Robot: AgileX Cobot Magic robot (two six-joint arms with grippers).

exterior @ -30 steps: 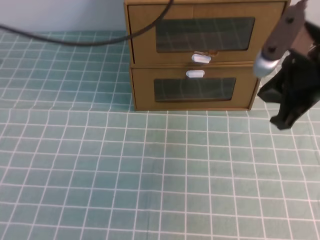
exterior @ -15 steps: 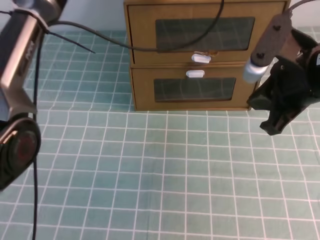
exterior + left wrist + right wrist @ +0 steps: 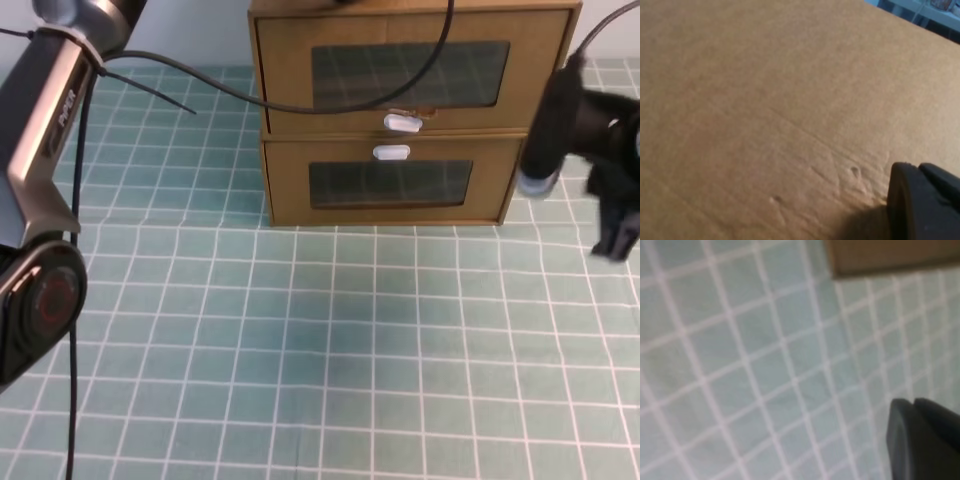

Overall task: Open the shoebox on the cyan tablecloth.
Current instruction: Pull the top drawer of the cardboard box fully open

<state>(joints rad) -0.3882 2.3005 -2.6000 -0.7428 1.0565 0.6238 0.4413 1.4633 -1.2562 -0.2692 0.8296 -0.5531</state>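
Shoebox closed, right end effector — shut, beside it

Table covered by the cyan tablecloth, teal with thin white grid lines. At its far edge rest two stacked brown cardboard boxes, the lower box directly on the cloth.

Left arm: grey segmented link with a black round joint housing, rising along the left edge of the exterior high view and reaching toward the top centre; its gripper shows only a black finger edge in the wrist view. Right arm: dark link at the right edge; right gripper is black, closed, holding nothing.
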